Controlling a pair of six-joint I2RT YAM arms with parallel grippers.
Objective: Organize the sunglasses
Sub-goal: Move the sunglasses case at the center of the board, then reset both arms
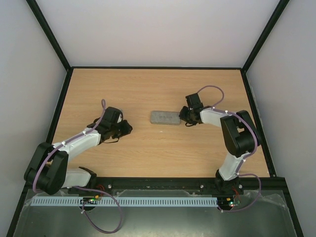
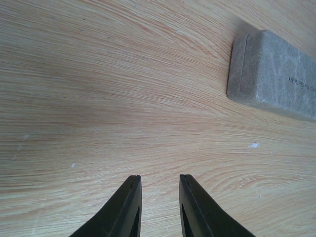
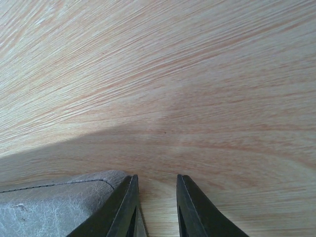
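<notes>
Looking down from above, the top camera takes in the whole table [image 1: 148,89]. A grey case [image 1: 165,117] lies shut near the middle, its long side running across the view. The right gripper [image 1: 182,117] sits at the case's right-hand end, and the left gripper [image 1: 126,129] is well off to the case's left, low over bare wood. From that height the fingers merge into dark blobs, so their spacing shows only in the wrist cameras. In the left wrist view, two dark fingers [image 2: 129,210] stand a narrow gap apart with only wood grain between them, gripping nothing. The case sits apart in the upper right corner of that view, showing a seam near its end and a line of printed lettering [image 2: 301,85] too small to read. In the right wrist view the fingers [image 3: 190,207] are parted about as narrowly and are also empty. The case's rounded corner lies just outside the finger on the left of that view, too close to tell whether they touch. The sunglasses appear in none of the three views, and with the case closed I cannot tell whether they are inside it.
</notes>
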